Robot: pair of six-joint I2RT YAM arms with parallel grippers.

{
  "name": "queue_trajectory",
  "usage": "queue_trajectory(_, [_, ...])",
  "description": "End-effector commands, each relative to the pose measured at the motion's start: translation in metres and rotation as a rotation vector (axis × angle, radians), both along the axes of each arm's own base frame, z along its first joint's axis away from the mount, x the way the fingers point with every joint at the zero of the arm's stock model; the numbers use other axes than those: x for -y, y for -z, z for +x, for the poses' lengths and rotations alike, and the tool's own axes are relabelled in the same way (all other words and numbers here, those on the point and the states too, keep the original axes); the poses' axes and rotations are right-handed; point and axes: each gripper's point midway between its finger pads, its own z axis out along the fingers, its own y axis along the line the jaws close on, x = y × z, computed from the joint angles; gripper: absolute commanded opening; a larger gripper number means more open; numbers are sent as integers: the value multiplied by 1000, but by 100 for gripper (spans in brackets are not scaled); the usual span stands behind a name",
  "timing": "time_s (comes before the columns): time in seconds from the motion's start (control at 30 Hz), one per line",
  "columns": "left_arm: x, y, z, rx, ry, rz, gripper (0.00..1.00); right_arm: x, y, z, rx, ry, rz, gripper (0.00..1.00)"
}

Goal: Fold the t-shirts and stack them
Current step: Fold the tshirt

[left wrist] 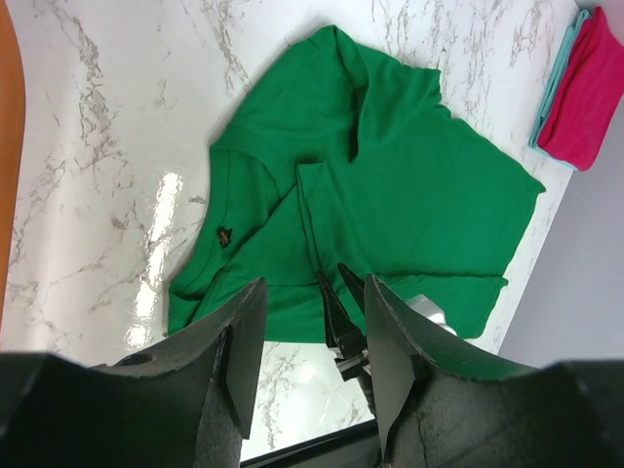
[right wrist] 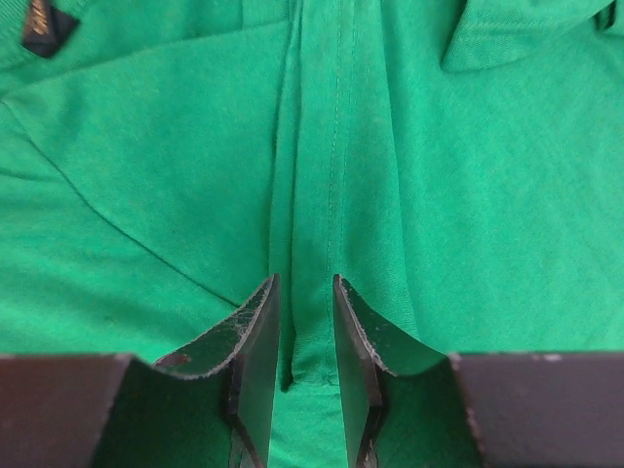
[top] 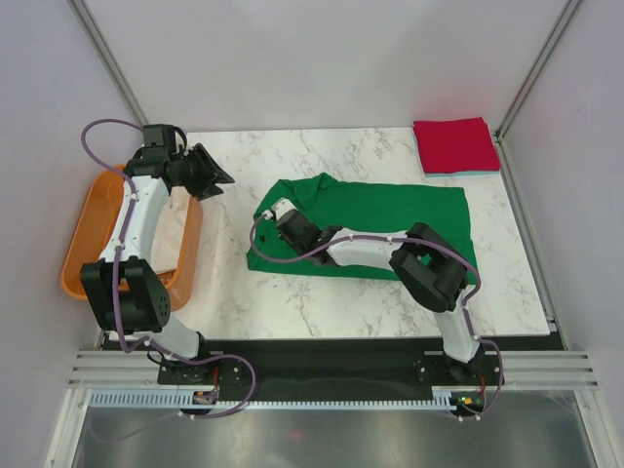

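Tee [top: 390,210] mid-table, spread flat, right gripper [top: 283,219] over its left part. Folded stack [top: 455,146] at far right corner. Tub [top: 83,229] at left edge, left gripper [top: 210,175] above its far end.

Lab cell: framed white panels [top: 322,58]

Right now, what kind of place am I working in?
Probably a lab test cell, not a home: a marble-patterned tabletop boxed in by plain white panels, with metal framing rails at the near edge.
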Motion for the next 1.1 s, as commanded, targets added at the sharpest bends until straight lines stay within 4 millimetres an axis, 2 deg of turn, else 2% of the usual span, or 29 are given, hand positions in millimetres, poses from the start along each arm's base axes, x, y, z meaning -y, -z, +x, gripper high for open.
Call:
queue_trajectory(0.0, [4, -16, 1, 51, -3, -31, 52, 4, 4, 5, 15, 15, -36, 36])
queue_trajectory(0.2, [3, -16, 2, 54, -7, -32, 52, 7, 7, 9, 25, 35, -61, 34])
queue_trajectory(0.33, [1, -16, 3, 56, -16, -22, 52, 9, -1, 15, 57, 69, -61, 15])
queue_trajectory(0.37, [1, -15, 3, 56, -16, -17, 53, 10, -5, 17, 66, 77, -60, 14])
queue_trajectory(0.5, [-2, -11, 3, 50, -22, -2, 53, 12, -19, 25, 97, 109, -46, 12])
queue_trajectory(0.7, [-1, -5, 1, 35, -19, -4, 52, 18, -30, 39, 120, 145, -35, 13])
queue_trajectory(0.87, [-2, -5, 0, 37, -21, 10, 53, 38, -31, 57, 134, 222, -39, 9])
queue_trajectory(0.93, [-5, -5, -1, 42, -27, 24, 53, 47, -29, 63, 127, 251, -34, 4])
queue_trajectory(1.07, [-5, -5, -2, 47, -27, 43, 53, 56, -24, 69, 114, 279, -26, 1])
